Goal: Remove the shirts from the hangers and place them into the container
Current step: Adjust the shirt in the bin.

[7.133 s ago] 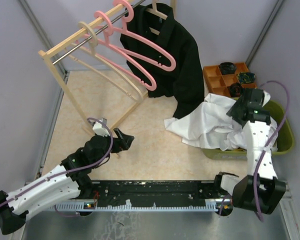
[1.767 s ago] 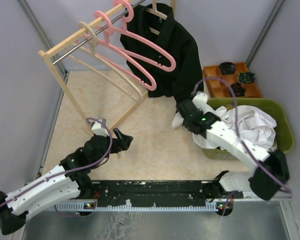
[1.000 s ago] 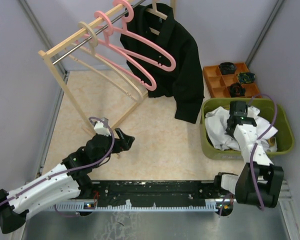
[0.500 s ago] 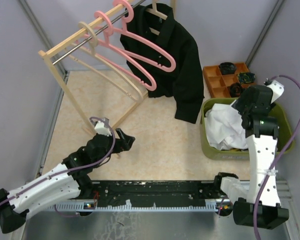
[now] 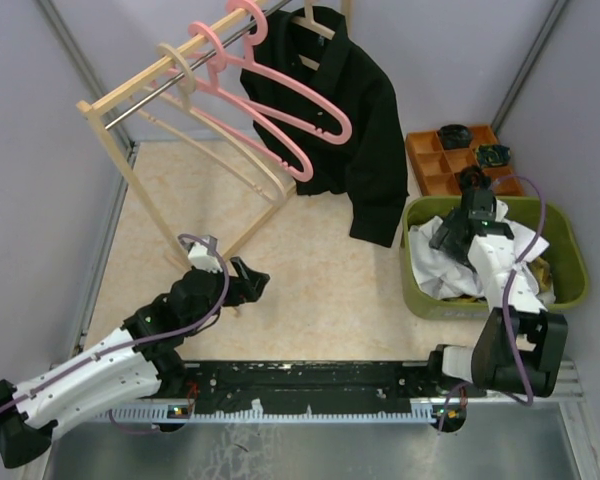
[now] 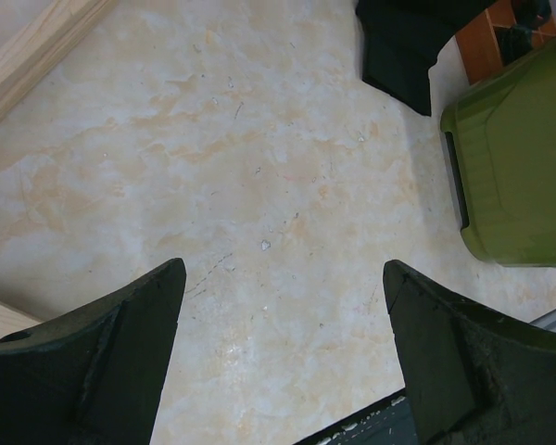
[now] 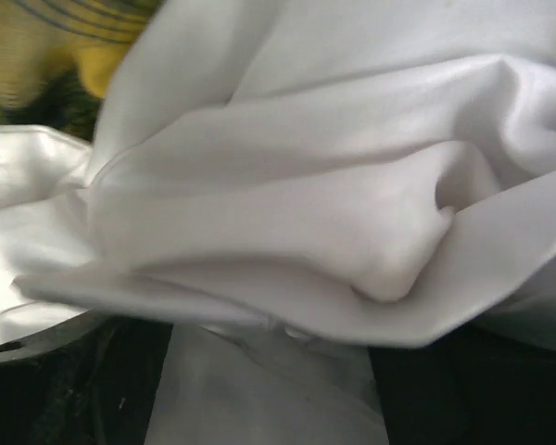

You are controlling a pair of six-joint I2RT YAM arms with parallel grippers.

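Observation:
A black shirt [image 5: 365, 130] hangs on a pale hanger [image 5: 315, 22] at the rack's far end; its hem [image 6: 408, 46] shows in the left wrist view. Two pink hangers [image 5: 280, 110] and a beige hanger [image 5: 180, 75] hang bare. White shirts [image 5: 450, 265] lie crumpled in the olive-green container [image 5: 570, 270], with yellow-green plaid [image 7: 37, 46] beside them. My right gripper [image 5: 448, 235] sits low over that heap, jaws open, with white cloth [image 7: 287, 204] lying loose across the gap between them [image 7: 269, 371]. My left gripper [image 5: 250, 285] is open over bare floor [image 6: 283, 271].
The wooden rack [image 5: 110, 135] with its metal bar stands at the back left; one of its legs [image 6: 28, 46] crosses the left wrist view. An orange compartment tray [image 5: 430, 165] with dark items sits behind the container [image 6: 519, 167]. Grey walls close in both sides.
My right gripper has opened and let go of the white shirt, which now lies in the container; the arm swung up, then back down onto the heap. The left arm has not moved.

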